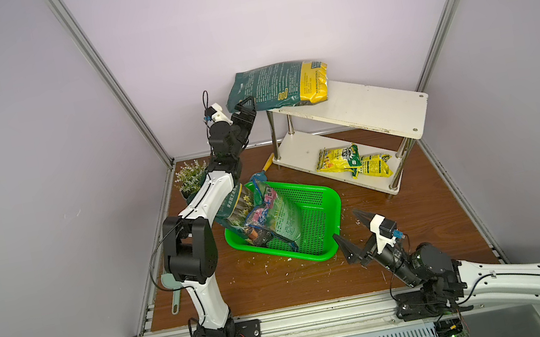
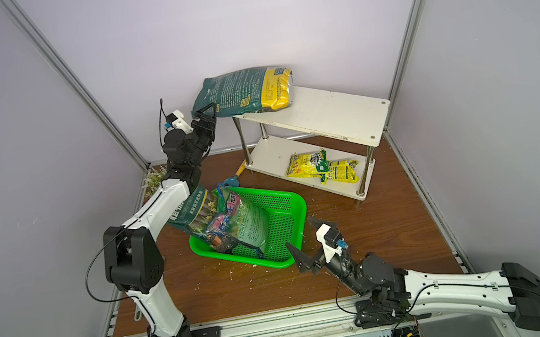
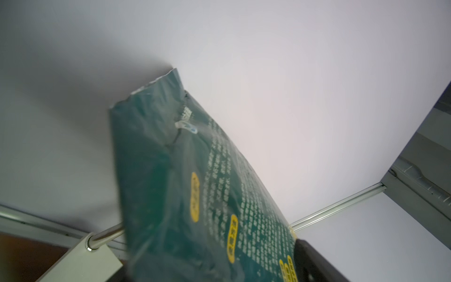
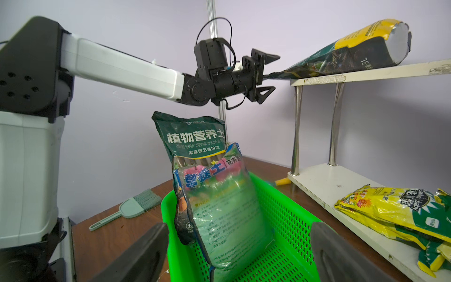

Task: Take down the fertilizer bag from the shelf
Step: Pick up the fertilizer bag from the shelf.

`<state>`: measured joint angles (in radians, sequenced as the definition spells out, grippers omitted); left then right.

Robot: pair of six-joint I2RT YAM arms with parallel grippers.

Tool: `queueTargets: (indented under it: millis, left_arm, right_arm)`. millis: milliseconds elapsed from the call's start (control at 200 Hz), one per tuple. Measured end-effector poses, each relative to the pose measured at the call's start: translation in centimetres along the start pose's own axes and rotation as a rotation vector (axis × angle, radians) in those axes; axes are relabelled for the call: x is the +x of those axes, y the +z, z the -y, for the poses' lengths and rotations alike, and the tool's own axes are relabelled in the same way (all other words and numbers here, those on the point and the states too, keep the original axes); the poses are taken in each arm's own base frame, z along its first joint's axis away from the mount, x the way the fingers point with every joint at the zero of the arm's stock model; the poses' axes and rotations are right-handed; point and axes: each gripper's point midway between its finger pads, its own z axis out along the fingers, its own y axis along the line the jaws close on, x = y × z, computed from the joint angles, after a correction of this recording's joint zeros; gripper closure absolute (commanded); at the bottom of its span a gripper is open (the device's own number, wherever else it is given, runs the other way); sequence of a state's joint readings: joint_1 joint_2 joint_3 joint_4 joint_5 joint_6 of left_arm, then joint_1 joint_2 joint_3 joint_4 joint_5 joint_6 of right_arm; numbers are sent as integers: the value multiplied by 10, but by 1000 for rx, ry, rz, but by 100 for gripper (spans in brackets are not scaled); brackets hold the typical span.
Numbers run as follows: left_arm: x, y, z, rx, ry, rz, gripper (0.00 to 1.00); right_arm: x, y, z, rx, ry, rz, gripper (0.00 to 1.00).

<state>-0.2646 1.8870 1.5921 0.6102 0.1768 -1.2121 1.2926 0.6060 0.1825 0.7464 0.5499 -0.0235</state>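
In both top views: dark green and yellow plastic fertilizer bag on the upper board of the cream-white two-tier shelf with slim metal legs. Lies at the board's left end, green end overhanging the edge, yellow end on the board. Black left gripper high up at that overhanging end, right against the bag's corner. Black right gripper low over the brown wooden table, spread wide just beside the near right corner of the green perforated plastic basket, holding nothing. Two printed soil bags leaning in the basket; two yellow packets on the shelf's lower board.

Left wrist view: fertilizer bag filling the middle, close up and blurred; one black finger beside it at the frame's edge; a corner of the shelf behind. Cannot tell the jaw spacing from here.

Right wrist view: left gripper with jaws wide apart, one finger above and one below the bag's thin green end, neither pressed onto it. Fertilizer bag tilted, yellow end high, resting on the top board of the shelf. Right gripper with fingers far apart, the basket in the gap between them, gripping nothing. Pale green hand brush on the table beyond.
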Motion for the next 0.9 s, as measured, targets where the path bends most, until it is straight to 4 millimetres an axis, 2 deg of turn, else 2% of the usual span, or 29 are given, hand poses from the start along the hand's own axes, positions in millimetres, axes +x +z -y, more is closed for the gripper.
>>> queueTargets:
  millis: [130,200,350,430,545,651,786,901]
  left_arm:
    - [-10,3,16,31,19,38,14]
    - [-15,9,23,44,25,50,22]
    - [-18,30,30,84,41,51,78]
    - [-15,44,24,88,46,40,99]
    - [-12,53,16,80,52,26,100]
    - [-13,56,22,84,66,9,100]
    - [-15,62,51,140,109,-28,100]
    - [-12,59,77,190,156,-63,100]
  right_arm:
    - [16,4,-4,-8,-33,-54,4]
    - [23,5,-5,-10,-48,-77,4]
    - [21,5,-5,-10,-45,-72,4]
    - [17,4,-4,-9,-37,-61,4]
    - [12,2,-3,-8,-27,-43,4]
    - [8,1,-2,-8,-20,-33,4]
    - [7,1,-2,-6,-16,-28,5]
    - [4,-2,6,28,-3,-14,5]
